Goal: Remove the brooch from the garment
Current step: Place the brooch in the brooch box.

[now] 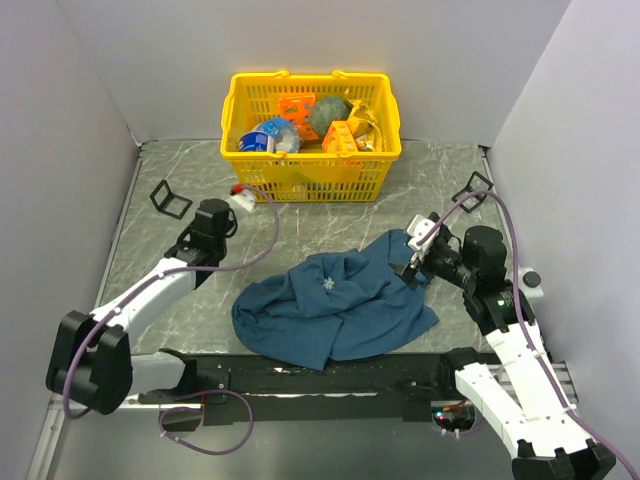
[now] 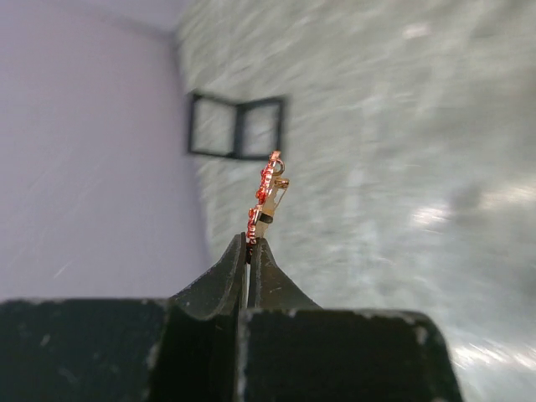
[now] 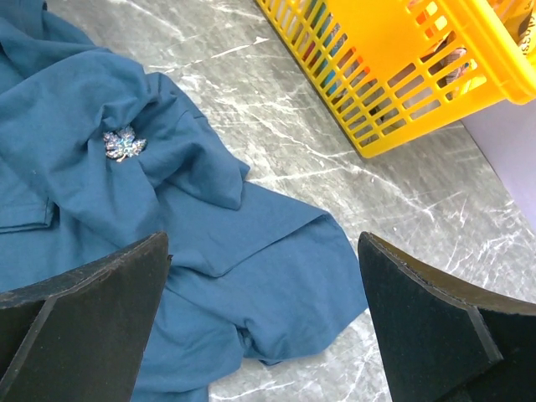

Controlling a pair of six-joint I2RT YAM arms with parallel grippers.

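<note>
My left gripper (image 1: 238,197) is shut on the tiny orange-red brooch (image 2: 266,194), pinched at the very fingertips (image 2: 249,241) and held above the bare table at the back left, away from the garment. In the top view the brooch (image 1: 237,187) can't be made out. The garment, a crumpled blue cloth (image 1: 330,305), lies in the middle of the table. My right gripper (image 1: 415,260) is open and empty, hovering over the cloth's right edge (image 3: 276,276). A small silver-blue leaf-shaped pin (image 3: 124,144) sits on the cloth (image 1: 328,285).
A yellow basket (image 1: 312,178) with groceries stands at the back centre and shows in the right wrist view (image 3: 394,92). Black wire frames lie at the back left (image 1: 170,198), also in the left wrist view (image 2: 236,126), and at the back right (image 1: 472,188). Walls enclose three sides.
</note>
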